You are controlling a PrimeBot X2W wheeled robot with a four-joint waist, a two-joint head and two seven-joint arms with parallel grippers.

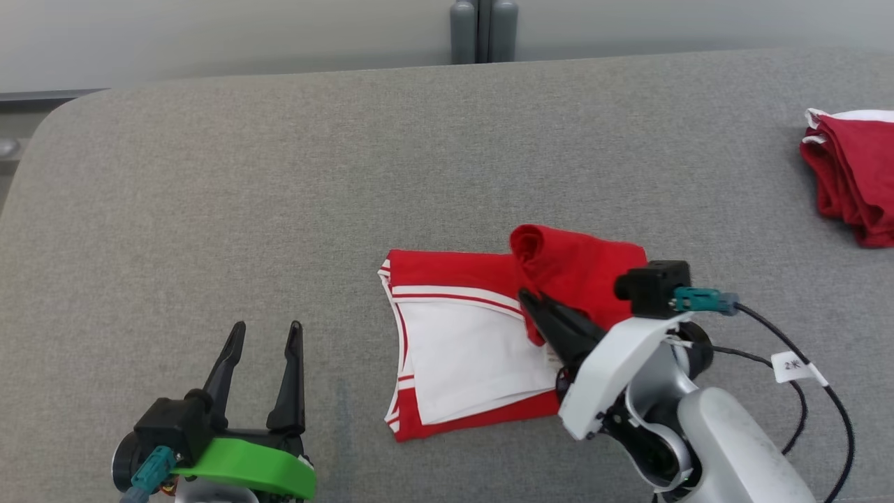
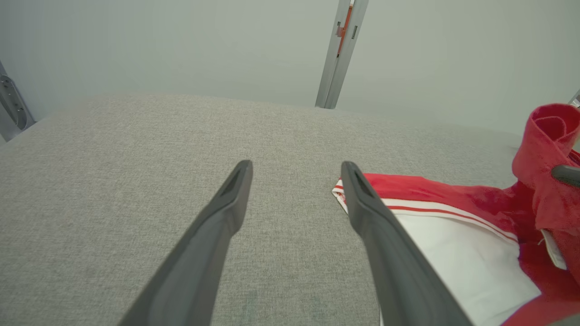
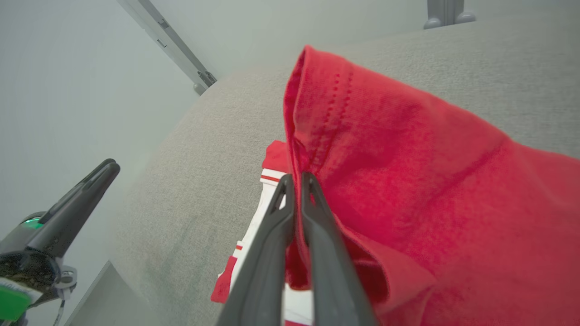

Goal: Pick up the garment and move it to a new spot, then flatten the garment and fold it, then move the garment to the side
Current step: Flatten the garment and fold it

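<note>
Red flap of the garment, pinched in the clenched right gripper, rises, likely for folding over; left gripper, well aside, spread and empty.

Grey woven surface, and I see a rounded corner far ahead-left of my left claw. Red-and-white garment lies on it folded flat, right of the left claw and apart from it. Its right side is under my right claw, where a red flap stands up off the cloth. Red bundle with white trim lies well apart, ahead-right of the right claw.
</note>
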